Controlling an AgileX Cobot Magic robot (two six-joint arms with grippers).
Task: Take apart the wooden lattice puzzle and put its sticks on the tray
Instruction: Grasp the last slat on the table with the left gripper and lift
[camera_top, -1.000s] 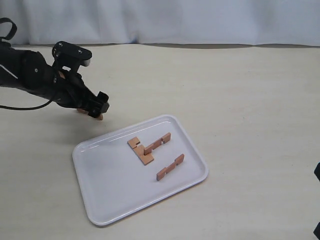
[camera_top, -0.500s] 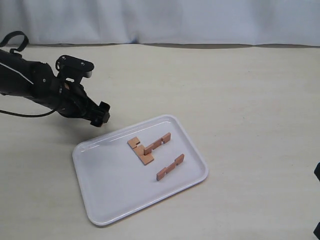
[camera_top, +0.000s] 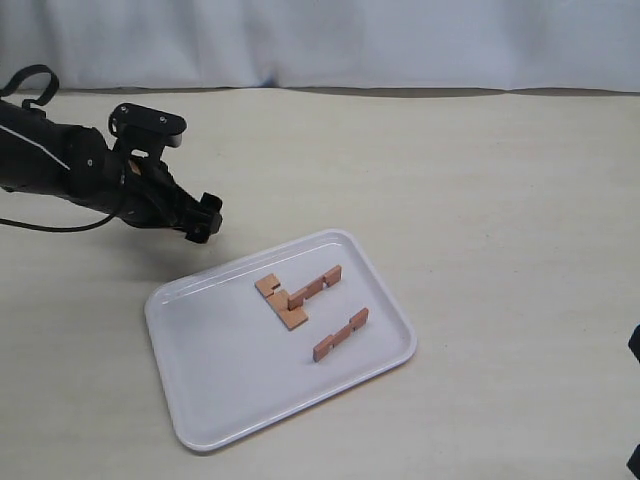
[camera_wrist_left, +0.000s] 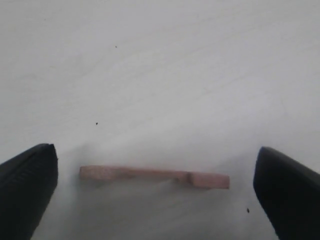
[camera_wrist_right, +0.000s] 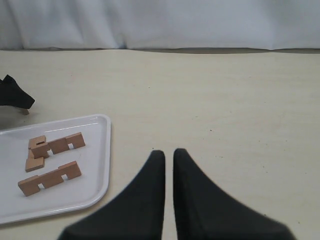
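Spread open, the robot's left hand hovers over a short light-brown notched wooden stick lying on its narrow edge on the desk near the large white plastic tray, its long axis spanning finger to finger, so turning the wrist to pinch across its width looks wisest.

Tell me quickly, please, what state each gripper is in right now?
Left gripper: open, straddling one stick lying on the table.
Right gripper: shut, holding nothing.
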